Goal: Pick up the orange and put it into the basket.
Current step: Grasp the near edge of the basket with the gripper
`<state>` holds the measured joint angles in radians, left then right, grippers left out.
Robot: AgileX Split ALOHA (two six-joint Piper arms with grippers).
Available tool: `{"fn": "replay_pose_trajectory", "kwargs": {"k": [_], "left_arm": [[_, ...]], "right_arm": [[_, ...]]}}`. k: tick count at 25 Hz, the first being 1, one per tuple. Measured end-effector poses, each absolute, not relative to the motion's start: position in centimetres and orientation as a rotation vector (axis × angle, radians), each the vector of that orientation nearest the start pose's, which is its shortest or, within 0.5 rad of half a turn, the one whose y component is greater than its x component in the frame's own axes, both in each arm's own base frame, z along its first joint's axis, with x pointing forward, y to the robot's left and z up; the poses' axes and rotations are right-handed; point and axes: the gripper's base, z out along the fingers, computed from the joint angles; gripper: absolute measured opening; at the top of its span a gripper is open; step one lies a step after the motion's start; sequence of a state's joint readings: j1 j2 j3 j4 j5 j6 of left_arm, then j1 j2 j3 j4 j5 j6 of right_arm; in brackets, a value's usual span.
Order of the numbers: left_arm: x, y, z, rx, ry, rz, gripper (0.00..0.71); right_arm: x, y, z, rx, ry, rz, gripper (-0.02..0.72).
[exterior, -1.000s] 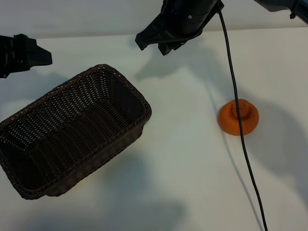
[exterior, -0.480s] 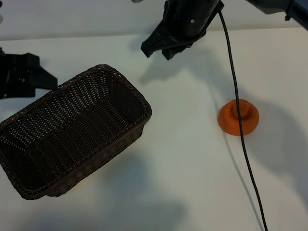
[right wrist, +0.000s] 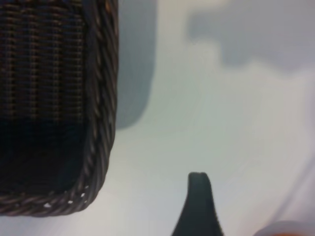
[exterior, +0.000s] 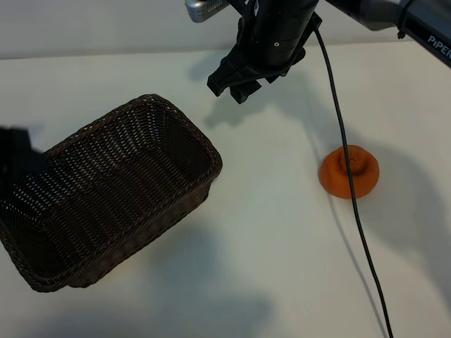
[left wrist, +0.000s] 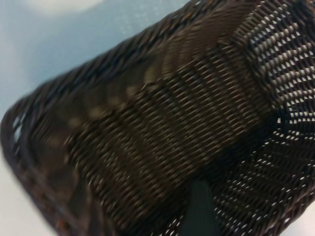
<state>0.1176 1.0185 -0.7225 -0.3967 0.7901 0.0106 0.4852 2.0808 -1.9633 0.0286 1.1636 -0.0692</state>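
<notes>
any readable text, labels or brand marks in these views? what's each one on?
"PIPER", white letters cut off by the frame edge, on the right arm in the exterior view's upper right corner.
Nothing readable on the basket, the orange or the cable.
Wrist views: no text.

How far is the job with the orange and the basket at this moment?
Nothing is finished yet. The orange lies on the white table, under a black cable, and the wicker basket is empty. The right gripper hangs above the table between the two, holding nothing. The left gripper is by the basket's far end. Grasping, carrying and dropping remain.
</notes>
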Motion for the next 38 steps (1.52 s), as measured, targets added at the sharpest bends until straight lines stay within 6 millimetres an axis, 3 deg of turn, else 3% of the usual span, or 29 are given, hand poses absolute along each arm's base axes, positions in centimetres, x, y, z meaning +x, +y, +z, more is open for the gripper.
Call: {"fn": "replay_pose_trajectory", "kwargs": {"k": [5,12,19,30,38], "left_arm": [[15.2,0.6,26.4,-0.534,2.493,-0.257,0.588],[12.6,1.5,24.1,-0.700,2.474,-0.120,0.588],[12.9,1.5,22.3,-0.743,2.426,-0.143,0.588],[16.2,1.9,18.8,-0.788,2.547,-0.119,0.588],[17.4,2.0,17.2,-0.772,2.591,-0.120,0.588]], "right_arm": [[40.4,21.5,28.1,-0.751,2.659,0.136,0.543],[40.4,21.5,28.1,-0.749,2.659,0.136,0.543],[40.4,21.4,28.1,-0.750,2.658,0.135,0.543],[40.3,21.5,28.1,-0.756,2.660,0.136,0.544],[40.3,21.4,28.0,-0.758,2.668,0.138,0.544]]}}
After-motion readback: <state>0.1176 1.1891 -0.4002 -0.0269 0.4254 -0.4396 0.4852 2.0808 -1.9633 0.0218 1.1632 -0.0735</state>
